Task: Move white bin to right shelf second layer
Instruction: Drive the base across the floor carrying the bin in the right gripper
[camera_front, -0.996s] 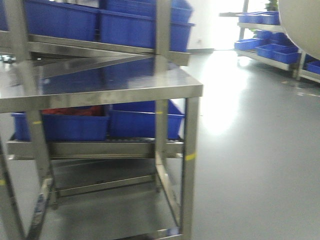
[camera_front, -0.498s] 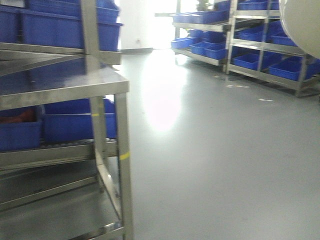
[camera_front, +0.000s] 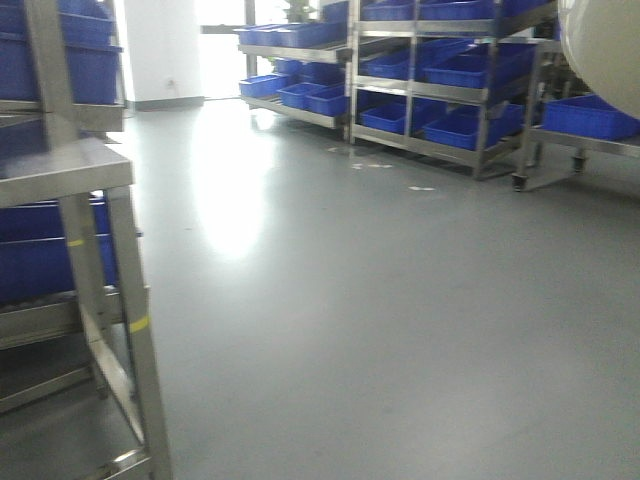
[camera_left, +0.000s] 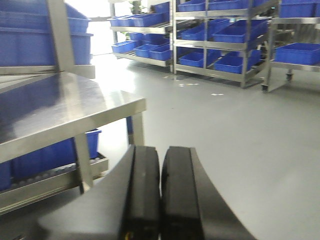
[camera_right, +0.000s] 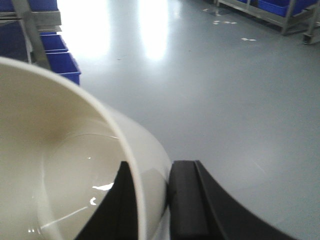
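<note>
White bin (camera_right: 60, 165): carrying by rim in clamped right pincer (camera_right: 152, 200), with left pincer (camera_left: 160, 190) together; next needing approach to shelf (camera_front: 400, 88) at one o'clock.

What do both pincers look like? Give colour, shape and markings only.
The left pincer has two broad matte-black fingers with flat inner faces, rounded tips and outer sides that flare out towards the base. The right pincer has the same black, flaring fingers. No cables or clear markings show in either wrist view.
</note>
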